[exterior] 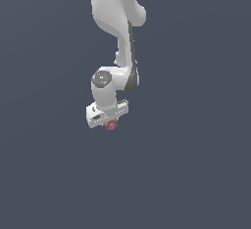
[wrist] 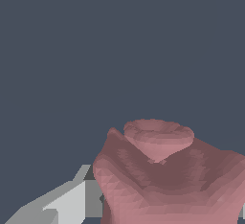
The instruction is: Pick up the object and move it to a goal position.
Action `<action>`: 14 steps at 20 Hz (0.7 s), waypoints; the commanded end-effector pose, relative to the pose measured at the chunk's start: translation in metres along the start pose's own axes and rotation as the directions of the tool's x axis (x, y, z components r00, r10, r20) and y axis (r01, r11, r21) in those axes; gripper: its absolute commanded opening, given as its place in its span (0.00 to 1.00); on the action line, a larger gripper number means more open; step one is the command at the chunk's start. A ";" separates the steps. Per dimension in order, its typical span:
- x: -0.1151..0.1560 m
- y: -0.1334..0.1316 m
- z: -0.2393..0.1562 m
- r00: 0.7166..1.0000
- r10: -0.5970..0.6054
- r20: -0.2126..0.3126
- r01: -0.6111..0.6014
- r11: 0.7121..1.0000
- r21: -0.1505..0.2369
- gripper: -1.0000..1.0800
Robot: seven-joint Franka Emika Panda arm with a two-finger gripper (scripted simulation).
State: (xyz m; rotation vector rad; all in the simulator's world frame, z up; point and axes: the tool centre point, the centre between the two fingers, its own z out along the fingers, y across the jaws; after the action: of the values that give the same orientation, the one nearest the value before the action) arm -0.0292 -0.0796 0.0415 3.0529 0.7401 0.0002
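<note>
One object point(exterior: 112, 125) | clamped in hand point(exterior: 111, 125) | plain grey floor point(exterior: 196, 174) around

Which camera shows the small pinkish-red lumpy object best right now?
The wrist view: the pinkish-red lumpy object fills the frame close up, knobbly surface clear. The exterior view shows only a tiny red speck under the white gripper.

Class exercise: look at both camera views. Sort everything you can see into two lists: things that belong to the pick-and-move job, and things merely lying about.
Belongs to the job:
- pinkish-red lumpy object
- white gripper, right at the object; a grey finger shows beside it

Just lying about:
- nothing visible; only plain dark ground
</note>
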 end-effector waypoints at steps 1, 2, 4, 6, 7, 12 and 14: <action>0.000 0.000 0.001 1.000 -0.001 0.000 0.001 1.000 0.000 0.00; 0.000 0.000 0.001 1.000 -0.001 0.000 0.001 1.000 0.000 0.00; 0.000 0.000 0.001 1.000 -0.001 0.000 0.001 1.000 0.000 0.00; 0.000 0.000 0.001 1.000 -0.001 0.000 0.001 1.000 0.000 0.00; 0.000 0.000 0.001 1.000 -0.001 0.000 0.001 1.000 0.000 0.00; -0.002 0.001 -0.004 1.000 0.000 0.000 0.000 1.000 -0.001 0.00; -0.004 0.002 -0.009 1.000 0.000 0.000 0.000 1.000 -0.001 0.00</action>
State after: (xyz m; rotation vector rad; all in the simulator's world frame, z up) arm -0.0309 -0.0817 0.0467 3.0529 0.7404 -0.0007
